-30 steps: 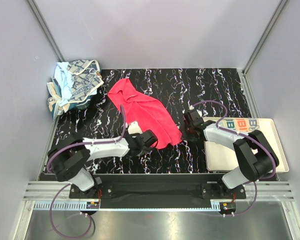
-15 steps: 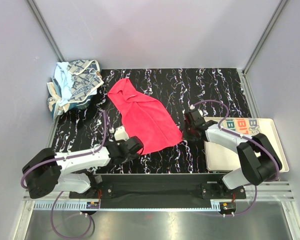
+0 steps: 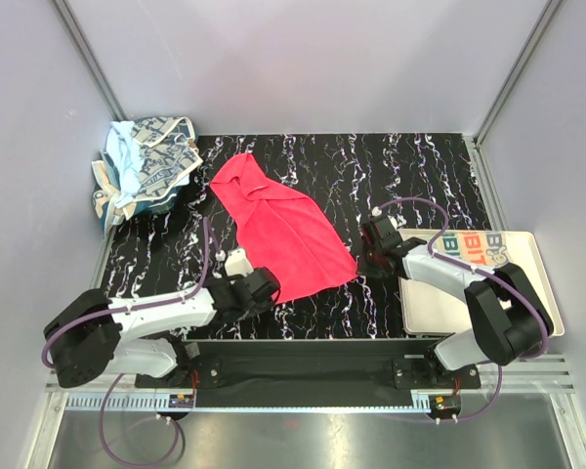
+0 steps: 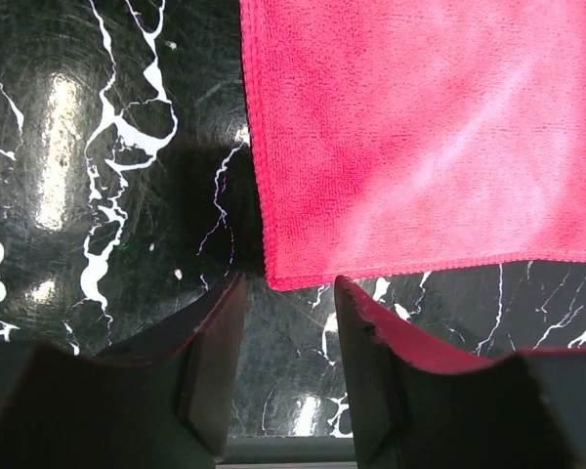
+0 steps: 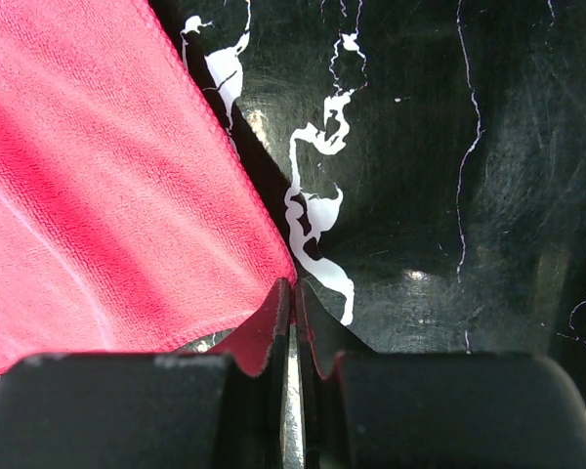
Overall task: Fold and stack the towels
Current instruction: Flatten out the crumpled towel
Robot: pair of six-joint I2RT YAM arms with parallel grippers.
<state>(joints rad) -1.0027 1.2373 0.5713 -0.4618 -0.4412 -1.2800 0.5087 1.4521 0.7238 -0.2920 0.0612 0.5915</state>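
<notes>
Red towel [image 3: 283,230]: lies flat midway between the left and right edges of the counter [image 3: 420,166].
Left gripper [image 4: 288,283]: jaws partly apart and empty, with the towel's near corner just ahead of the gap.
Right gripper [image 5: 293,288]: closed to a sliver on the towel's right corner tip.

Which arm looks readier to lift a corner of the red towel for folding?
Probably the right. The right tool is shut at a corner of the red towel, seemingly pinching it. The left tool stands open, with the near corner just ahead of its fingers, ungripped.
</notes>
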